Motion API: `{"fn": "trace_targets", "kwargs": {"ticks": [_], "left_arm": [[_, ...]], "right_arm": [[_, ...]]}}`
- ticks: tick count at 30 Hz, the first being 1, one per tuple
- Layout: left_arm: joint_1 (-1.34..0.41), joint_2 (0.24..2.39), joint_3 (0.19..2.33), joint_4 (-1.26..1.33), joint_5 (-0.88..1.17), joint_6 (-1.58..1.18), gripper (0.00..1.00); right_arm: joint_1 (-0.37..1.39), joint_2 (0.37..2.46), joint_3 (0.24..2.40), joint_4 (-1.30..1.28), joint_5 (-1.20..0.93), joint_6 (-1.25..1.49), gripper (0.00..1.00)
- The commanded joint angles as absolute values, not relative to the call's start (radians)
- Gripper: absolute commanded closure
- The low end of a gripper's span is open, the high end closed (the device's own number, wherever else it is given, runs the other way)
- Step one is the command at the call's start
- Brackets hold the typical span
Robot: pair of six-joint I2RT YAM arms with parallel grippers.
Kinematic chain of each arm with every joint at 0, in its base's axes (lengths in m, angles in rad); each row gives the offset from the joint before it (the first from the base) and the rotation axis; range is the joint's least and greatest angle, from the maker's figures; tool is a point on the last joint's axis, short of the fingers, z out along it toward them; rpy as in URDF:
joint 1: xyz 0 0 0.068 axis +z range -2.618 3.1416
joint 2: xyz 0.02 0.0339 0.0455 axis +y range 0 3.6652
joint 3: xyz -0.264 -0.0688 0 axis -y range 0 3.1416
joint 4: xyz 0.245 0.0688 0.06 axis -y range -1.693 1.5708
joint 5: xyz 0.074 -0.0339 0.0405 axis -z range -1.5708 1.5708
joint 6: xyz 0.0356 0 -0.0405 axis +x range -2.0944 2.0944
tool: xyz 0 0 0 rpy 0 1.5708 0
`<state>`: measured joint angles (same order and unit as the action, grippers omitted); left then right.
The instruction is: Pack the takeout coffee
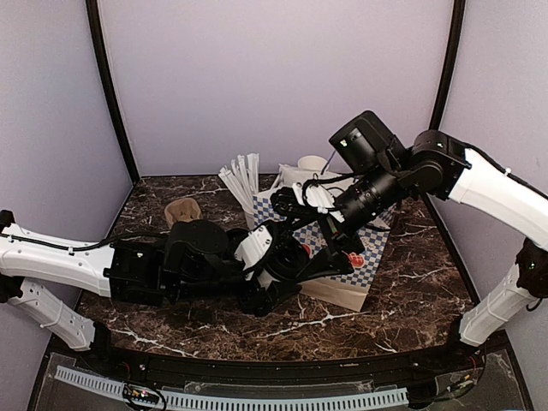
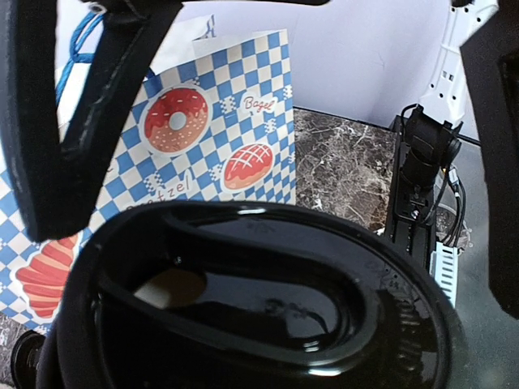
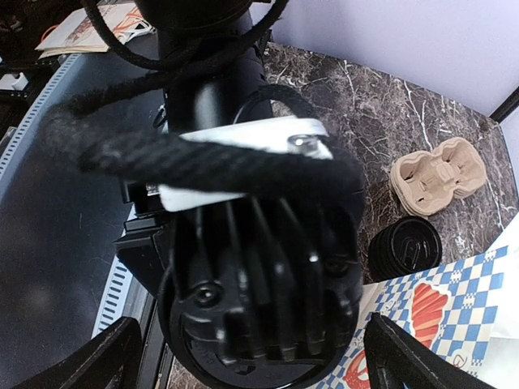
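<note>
The black lid (image 2: 268, 324) fills the near part of the left wrist view, top side up with its sip opening showing tan through it. It lies just in front of the printed face of the paper bag (image 2: 235, 121). Raised lettering runs along the lid's rim but is too faint to read. The left end effector (image 1: 295, 274) reaches in from the left over the near side of the bag. It grips the lid.

The bag is blue-and-white checked, with a frosted donut, a red bun and "Bagel" in red script. A second word, partly covered, ends in "etzel".

The right end effector (image 3: 247, 361) hangs above the left arm's wrist with its fingers spread wide and nothing between them.

The white cup (image 1: 312, 163) stands uncovered at the far side of the bench (image 1: 411, 300), behind the bag; its lettering cannot be seen. The cup of straws (image 1: 242, 181) is to its left. The brown carrier (image 3: 438, 174) sits further left, with spare black lids (image 3: 405, 247) between it and the bag.
</note>
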<state>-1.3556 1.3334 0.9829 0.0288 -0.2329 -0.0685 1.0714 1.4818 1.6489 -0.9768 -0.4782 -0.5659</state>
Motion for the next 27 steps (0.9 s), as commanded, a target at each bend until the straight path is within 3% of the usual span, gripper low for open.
{"fn": "trace_targets", "kwargs": {"ticks": [1, 16, 27], "left_arm": [[-1.352, 1.302, 1.008, 0.070, -0.264, -0.094, 0.25], [-1.350, 1.316, 1.017, 0.087, -0.249, -0.085, 0.24], [-1.350, 1.319, 1.023, 0.089, -0.258, -0.078, 0.23]], "right_arm": [[1.083, 1.454, 1.634, -0.968, -0.488, -0.575, 0.03], [1.086, 1.466, 1.627, -0.910, -0.446, -0.529, 0.20], [1.087, 1.475, 1.610, -0.887, -0.411, -0.515, 0.23]]}}
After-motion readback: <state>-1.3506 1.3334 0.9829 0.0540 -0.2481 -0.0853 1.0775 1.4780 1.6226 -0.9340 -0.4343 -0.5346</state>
